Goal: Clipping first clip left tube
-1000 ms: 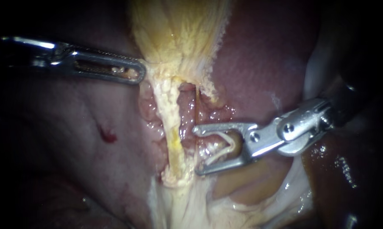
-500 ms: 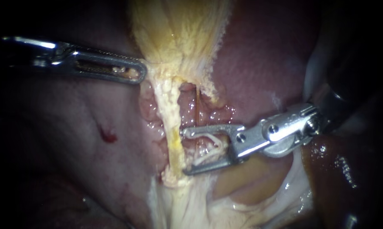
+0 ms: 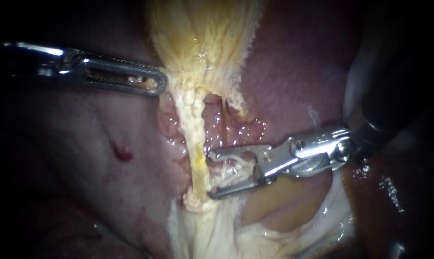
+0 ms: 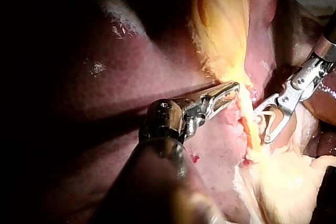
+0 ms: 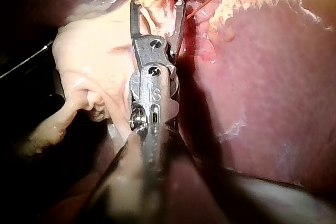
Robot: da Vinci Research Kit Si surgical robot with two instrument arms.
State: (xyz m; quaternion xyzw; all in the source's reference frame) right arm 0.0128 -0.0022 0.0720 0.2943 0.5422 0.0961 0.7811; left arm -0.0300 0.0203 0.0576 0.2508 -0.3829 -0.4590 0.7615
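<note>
The left tube (image 3: 196, 148) is a pale yellow strand running down from the gallbladder (image 3: 202, 33). My right instrument (image 3: 210, 175) comes in from the right with its jaws wide open and a white clip (image 3: 232, 167) lying between them. Its tips touch the tube's right edge, and I cannot tell whether they straddle it. In the right wrist view the right instrument (image 5: 157, 2) has pale tissue between its tips. My left instrument (image 3: 154, 82) is shut on the gallbladder's lower edge and holds it to the left. The left wrist view shows the left instrument (image 4: 231, 90) and the right instrument (image 4: 261, 125).
A thin orange tube (image 3: 223, 124) runs just right of the left tube, above the upper jaw. Dark red liver (image 3: 294, 81) lies behind and to the right. Pale fatty tissue (image 3: 212, 230) lies below. A small red blood spot (image 3: 122, 154) marks the tissue at left.
My right instrument has slid left, bringing its open jaws and the clip up against the left tube, and the jaws have narrowed a little. The left instrument has held still.
</note>
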